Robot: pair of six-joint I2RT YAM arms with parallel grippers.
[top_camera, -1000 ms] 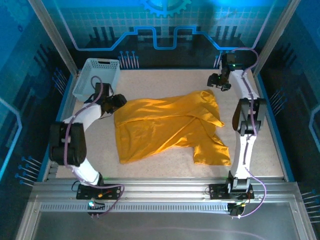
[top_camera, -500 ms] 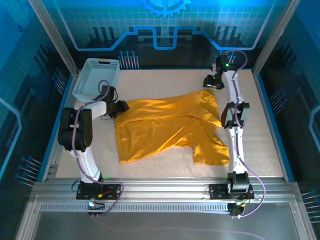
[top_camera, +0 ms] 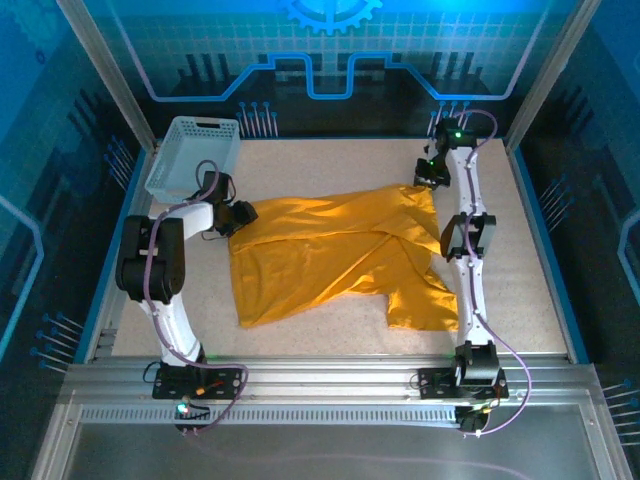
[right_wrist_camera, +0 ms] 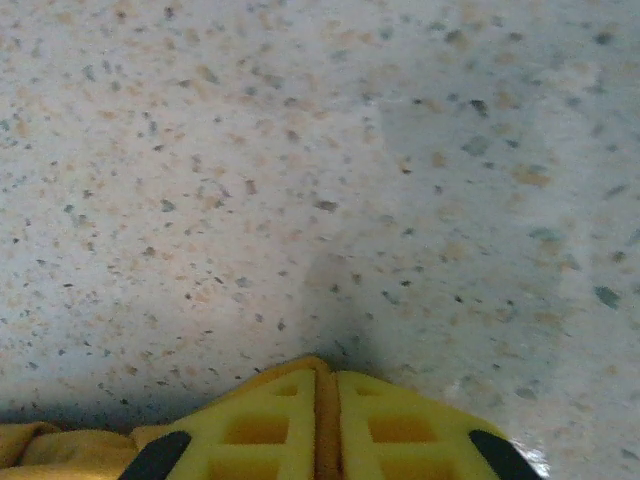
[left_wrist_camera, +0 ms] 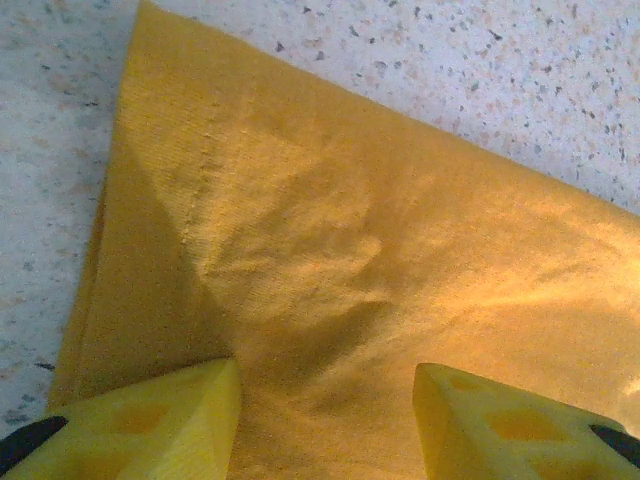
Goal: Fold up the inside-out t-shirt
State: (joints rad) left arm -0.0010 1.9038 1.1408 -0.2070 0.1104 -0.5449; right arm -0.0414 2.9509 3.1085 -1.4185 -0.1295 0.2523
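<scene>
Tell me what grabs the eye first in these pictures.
A mustard-yellow t-shirt lies crumpled across the middle of the speckled table. The left gripper holds its fingers open over the shirt's far left corner, while the right gripper sits at the far right corner with fingers pressed together. A light grey basket stands at the far left.
</scene>
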